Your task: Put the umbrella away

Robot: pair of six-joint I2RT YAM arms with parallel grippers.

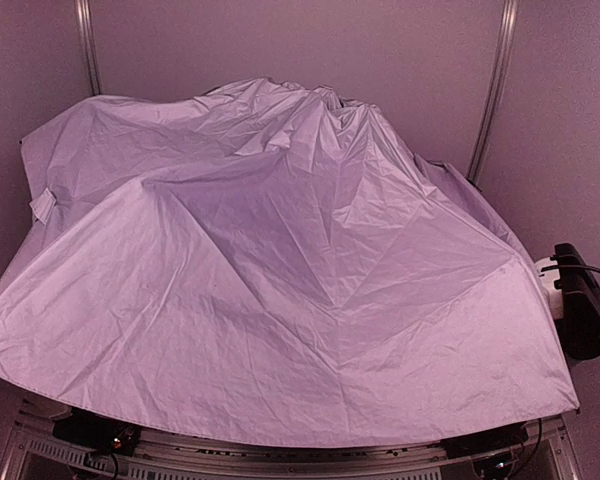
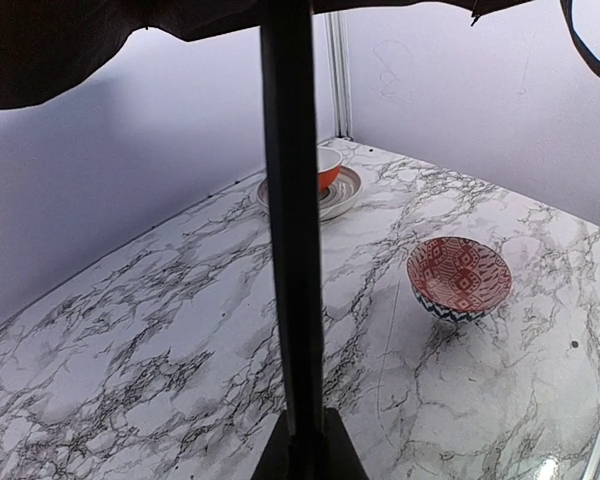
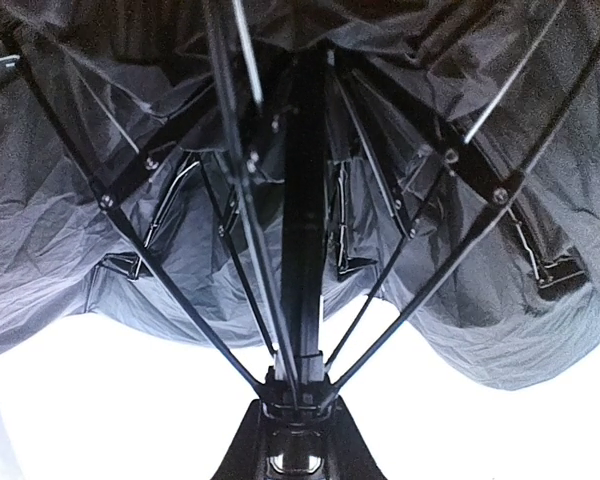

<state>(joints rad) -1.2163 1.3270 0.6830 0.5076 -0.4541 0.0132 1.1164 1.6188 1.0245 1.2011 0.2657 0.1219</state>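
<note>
The umbrella point(image 1: 280, 280) stands open, and its pale lavender canopy fills the top view and hides both grippers and the table. In the left wrist view its thin black shaft point(image 2: 290, 250) runs straight up from my left gripper point(image 2: 308, 450), which is shut on it. The black canopy edge point(image 2: 60, 50) hangs along the top of that view. In the right wrist view I look up at the black underside point(image 3: 130, 230) and its ribs point(image 3: 170, 270). My right gripper point(image 3: 298, 425) is shut on the runner hub point(image 3: 298, 390) where the ribs meet the shaft.
Under the canopy lies a marble table point(image 2: 130, 330). On it stand a red patterned bowl point(image 2: 459, 278) and, farther back, an orange bowl point(image 2: 328, 168) on a plate point(image 2: 346, 195). Walls close in behind. A black device point(image 1: 580, 300) sits at the right edge.
</note>
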